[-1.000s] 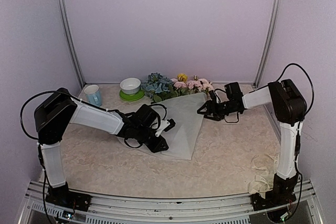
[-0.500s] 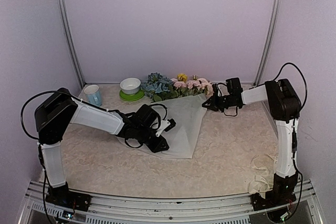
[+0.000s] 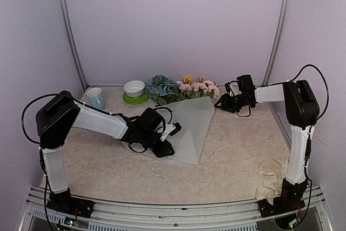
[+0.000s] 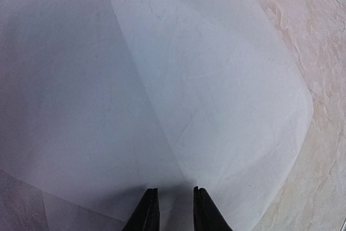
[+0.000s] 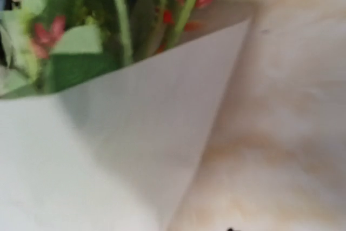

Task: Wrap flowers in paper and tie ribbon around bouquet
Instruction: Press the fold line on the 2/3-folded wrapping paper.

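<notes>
The flowers (image 3: pixel 178 87), blue, pink and yellow heads with green leaves, lie at the back of the table. Their stalks run under the white paper (image 3: pixel 192 128), which is folded over them into a wedge. My left gripper (image 3: pixel 165 149) rests on the paper's lower left part. In the left wrist view its fingertips (image 4: pixel 148 209) stand a narrow gap apart, and the paper's (image 4: pixel 189 79) fold line runs into that gap. My right gripper (image 3: pixel 220 104) hovers beside the paper's back right corner (image 5: pixel 246 25), clear of it, its fingers hidden. The ribbon (image 3: pixel 268 179) lies in loose loops by the right arm's base.
A pale blue mug (image 3: pixel 95 97) and a white bowl (image 3: pixel 134 86) on a green saucer (image 3: pixel 135 99) stand at the back left, beside the flowers. Walls with metal posts close in the back and both sides of the marbled table (image 3: pixel 238 150).
My right arm has swung back and to the right, away from the paper's right edge toward the back wall. The left arm and the paper have stayed put.
</notes>
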{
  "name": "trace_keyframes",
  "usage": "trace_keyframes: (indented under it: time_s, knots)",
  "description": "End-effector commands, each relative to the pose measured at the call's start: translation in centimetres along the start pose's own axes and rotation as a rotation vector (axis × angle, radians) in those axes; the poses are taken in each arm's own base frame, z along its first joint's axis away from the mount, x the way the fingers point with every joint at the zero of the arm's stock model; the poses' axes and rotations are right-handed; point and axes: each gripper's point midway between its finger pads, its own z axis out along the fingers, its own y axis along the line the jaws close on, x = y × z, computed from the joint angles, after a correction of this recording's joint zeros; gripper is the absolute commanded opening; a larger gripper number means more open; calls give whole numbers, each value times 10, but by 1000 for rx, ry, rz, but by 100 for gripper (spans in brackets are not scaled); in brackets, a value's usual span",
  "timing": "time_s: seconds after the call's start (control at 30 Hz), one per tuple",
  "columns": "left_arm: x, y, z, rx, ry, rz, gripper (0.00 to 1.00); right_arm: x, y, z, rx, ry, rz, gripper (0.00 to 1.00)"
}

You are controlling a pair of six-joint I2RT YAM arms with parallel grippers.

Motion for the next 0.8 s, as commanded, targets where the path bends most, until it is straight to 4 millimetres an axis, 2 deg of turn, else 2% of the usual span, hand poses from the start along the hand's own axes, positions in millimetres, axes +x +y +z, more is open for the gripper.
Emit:
trace_keyframes:
  time_s: [0.0,0.03,0.1,0.13,0.23,0.27,0.33,0.47,0.53,0.63,0.77]
  knots:
    - [51,7,7,-26,146,-60,24,4,36,-49,218,-40,-232,40]
    - [46,7,5,-28,127,-60,24,14,40,-53,292,-29,-281,40]
    - [38,8,4,-33,94,-61,25,41,69,-54,303,21,-380,37]
    - [34,8,3,-32,80,-63,25,59,92,-50,227,53,-419,32]
    - [27,9,3,-34,56,-69,25,129,171,-44,-214,216,-443,25]
    - [26,10,2,-36,52,-69,25,147,188,-45,-324,260,-412,21]
    - [25,13,0,-52,47,-79,24,181,203,-45,-453,348,-347,15]
    - [19,17,-10,-83,0,-94,24,231,215,-41,-573,464,-289,6]
    - [11,19,-18,-103,-40,-96,24,255,214,-34,-589,527,-265,4]
    - [-2,21,-33,-135,-115,-92,25,279,195,-18,-522,592,-234,1]
    - [-16,4,-53,-114,-218,-18,26,301,158,-1,-376,660,-201,0]
